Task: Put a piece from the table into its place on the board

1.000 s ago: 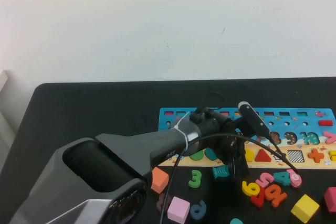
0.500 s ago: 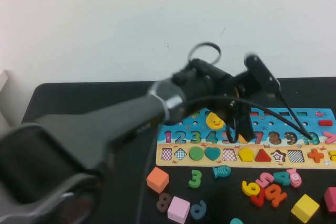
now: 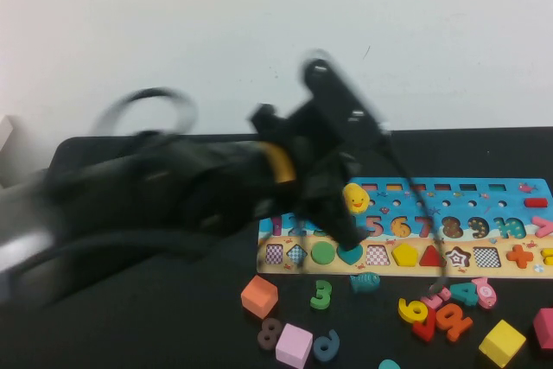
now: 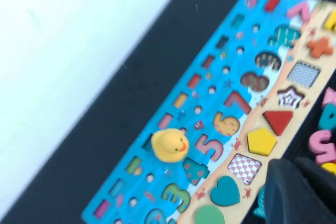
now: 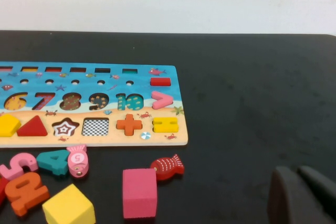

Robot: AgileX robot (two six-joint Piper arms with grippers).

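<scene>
1. We are seeing the yellow pentagon [image 3: 404, 254] sitting in its recess on the board [image 3: 484, 192].
2. The left gripper [image 4: 302, 192], jaws closed and empty, is hanging above the board's left half.
3. Only its wrist view is showing the right gripper [image 5: 302, 198], closed over the table [image 5: 252, 103], right of the board.

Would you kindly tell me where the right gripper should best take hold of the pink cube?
Grip the pink cube across two opposite upright faces, from straight above: it sits flat, the red fish only near one corner. The right gripper sits beside it; the left gripper hangs above the board.
</scene>
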